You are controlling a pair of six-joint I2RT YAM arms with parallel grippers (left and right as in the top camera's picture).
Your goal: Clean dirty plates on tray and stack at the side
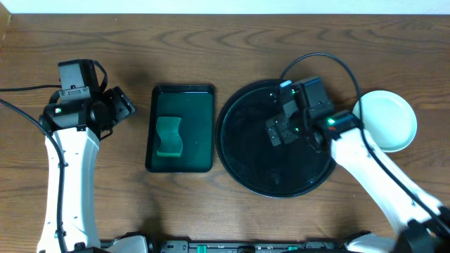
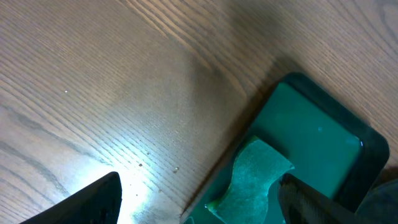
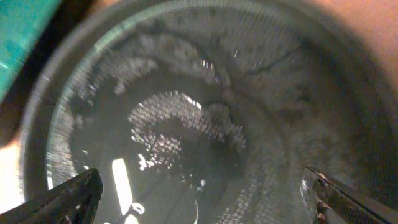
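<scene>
Left gripper (image 1: 121,105) at the table's (image 1: 232,49) 9 o'clock, over bare wood, fingers (image 2: 99,200) spread wide, nothing held. At its 3 o'clock is the green tray (image 1: 204,105), with the sponge (image 1: 169,135) lying flat toward that tray's 8 o'clock. In the left wrist view the sponge (image 2: 255,174) and a green tray corner (image 2: 323,124) sit ahead of the fingertips, untouched. Black tray (image 1: 246,161) is right of centre. Right gripper (image 1: 280,131) is over its middle, fingers (image 3: 62,202) fully apart and gripping nothing; the wrist view shows the glossy tray floor (image 3: 205,124) with a speckled sheen. White plate (image 1: 387,119) sits on the table at the black tray's 3 o'clock, outside the rim. Can't tell if it's one plate or a stack. The right arm covers the gap, so can't tell if it touches the rim.
</scene>
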